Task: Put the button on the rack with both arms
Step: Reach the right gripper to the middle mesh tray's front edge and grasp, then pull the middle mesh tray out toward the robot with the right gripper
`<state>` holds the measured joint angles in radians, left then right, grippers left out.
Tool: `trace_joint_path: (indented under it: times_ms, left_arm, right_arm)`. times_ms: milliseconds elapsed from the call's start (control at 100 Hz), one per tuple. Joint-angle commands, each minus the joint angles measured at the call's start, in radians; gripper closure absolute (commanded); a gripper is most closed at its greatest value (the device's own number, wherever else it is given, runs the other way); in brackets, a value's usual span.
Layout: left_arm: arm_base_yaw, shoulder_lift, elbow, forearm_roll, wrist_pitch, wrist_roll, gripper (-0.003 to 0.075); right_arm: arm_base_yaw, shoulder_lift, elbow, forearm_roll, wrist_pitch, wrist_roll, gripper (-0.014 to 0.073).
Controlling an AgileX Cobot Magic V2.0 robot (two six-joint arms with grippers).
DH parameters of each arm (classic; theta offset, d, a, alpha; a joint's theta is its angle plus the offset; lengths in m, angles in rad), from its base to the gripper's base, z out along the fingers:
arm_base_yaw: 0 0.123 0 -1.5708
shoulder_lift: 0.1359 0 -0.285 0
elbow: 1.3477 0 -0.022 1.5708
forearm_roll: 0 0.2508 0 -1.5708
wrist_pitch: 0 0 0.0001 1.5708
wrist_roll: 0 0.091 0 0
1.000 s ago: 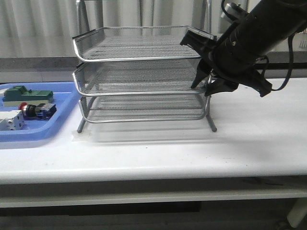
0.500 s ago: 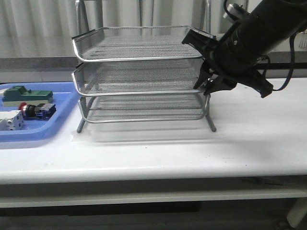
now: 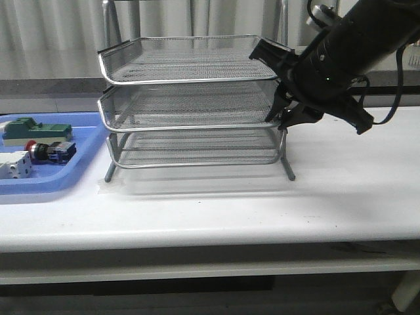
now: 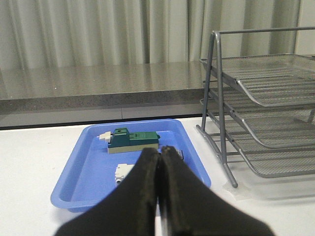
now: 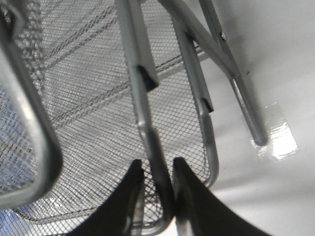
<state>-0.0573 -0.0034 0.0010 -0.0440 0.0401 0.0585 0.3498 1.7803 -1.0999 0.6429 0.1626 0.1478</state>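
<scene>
The black right arm (image 3: 348,52) slants down, its jaws pinching the middle tray rim of the three-tier silver wire-mesh rack (image 3: 190,105). The left gripper's (image 4: 160,153) jaws are closed, empty.

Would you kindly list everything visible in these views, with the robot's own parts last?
rack: one, silver wire mesh with three tiers, middle of the table toward the back.
blue tray: one, blue plastic, at the table's left, beside the rack.
button: one, red cap with black body and blue rear, lying in the blue tray.
green block: one, green, at the back of the blue tray.
white block: one, white, at the front of the blue tray.
table: one, white.
curtain: pale, behind the table.
left claw: black, fingers together, empty, over the blue tray's near edge.
right claw: black, shut on a rim wire at the rack's right side.
</scene>
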Motion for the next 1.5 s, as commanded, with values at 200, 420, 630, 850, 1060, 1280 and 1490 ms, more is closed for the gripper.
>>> trace_joint_path:
  times_ms: [200,420,630,850,1060,1280,1490]
  left_arm:
    - [0.001,-0.035,0.046,-0.006,-0.08,-0.011,0.0741]
    - [0.001,-0.035,0.046,-0.006,-0.08,-0.011,0.0741]
    - [0.001,-0.035,0.046,-0.006,-0.08,-0.011,0.0741]
    - [0.001,-0.035,0.046,-0.006,-0.08,-0.011,0.0741]
    - [0.001,-0.035,0.046,-0.006,-0.08,-0.011,0.0741]
    - [0.001,-0.035,0.046,-0.006,-0.08,-0.011,0.0741]
    - [0.001,-0.035,0.046,-0.006,-0.08,-0.011,0.0741]
  right_arm:
    - [0.003,-0.052,0.034,-0.007,0.045,-0.015,0.0578]
    - [0.003,-0.112,0.157,-0.007,-0.019,-0.015,0.0578]
    - [0.003,-0.201,0.285,-0.011,-0.04,-0.016,0.0578]
    - [0.003,-0.288,0.427,-0.016,-0.058,-0.016,0.0578]
    - [0.004,-0.372,0.516,-0.017,-0.061,-0.016,0.0578]
    - [0.004,-0.438,0.544,-0.036,-0.061,-0.016,0.0571]
    - [0.004,-0.455,0.544,-0.072,-0.067,-0.016,0.0372]
